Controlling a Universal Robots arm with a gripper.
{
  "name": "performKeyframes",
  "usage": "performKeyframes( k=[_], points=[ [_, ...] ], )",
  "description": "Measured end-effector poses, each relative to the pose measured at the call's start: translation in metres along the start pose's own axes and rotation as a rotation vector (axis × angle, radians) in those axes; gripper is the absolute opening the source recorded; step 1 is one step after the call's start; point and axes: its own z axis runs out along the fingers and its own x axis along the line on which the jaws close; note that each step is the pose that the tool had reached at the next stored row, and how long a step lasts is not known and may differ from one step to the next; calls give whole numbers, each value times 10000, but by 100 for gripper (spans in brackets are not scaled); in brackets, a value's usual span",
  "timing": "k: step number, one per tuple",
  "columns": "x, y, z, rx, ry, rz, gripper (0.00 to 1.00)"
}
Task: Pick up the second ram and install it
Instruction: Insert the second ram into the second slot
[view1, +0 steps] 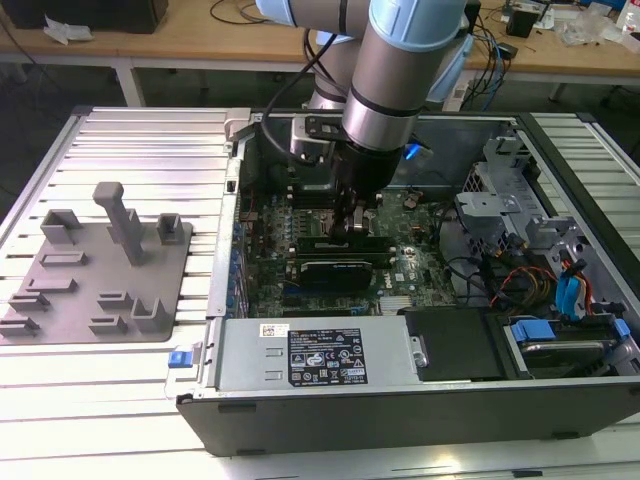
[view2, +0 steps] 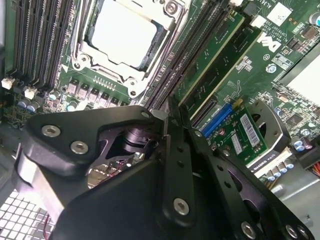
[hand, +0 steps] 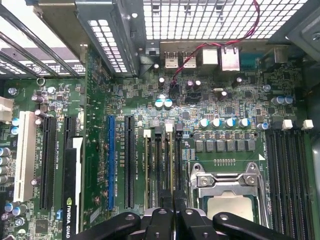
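Observation:
My gripper (view1: 352, 228) is down inside the open computer case, over the memory slots beside the CPU socket (view2: 122, 35). In the second wrist view the second ram (view2: 210, 50), a long narrow green stick, stands on edge in a slot. Its near end runs in between my fingers (view2: 177, 165), which are shut with only a thin gap. Another green stick (view2: 232, 62) stands in the slot next to it, on the side away from the socket. In the first wrist view the gripper (hand: 173, 217) sits in line with the slots (hand: 162, 165).
A black expansion card (view1: 340, 268) lies across the board just in front of the gripper in the exterior view. The case walls (view1: 400, 400), drive cage (view1: 500, 200) and cables surround the board. A grey fixture plate (view1: 100, 270) with blocks sits on the exterior view's left.

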Motion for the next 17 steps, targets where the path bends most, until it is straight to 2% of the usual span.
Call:
performKeyframes(
  k=[2, 17],
  points=[
    [1, -1, 10, -2, -40, -8, 9],
    [7, -3, 14, -1, -35, -60, 9]
  ],
)
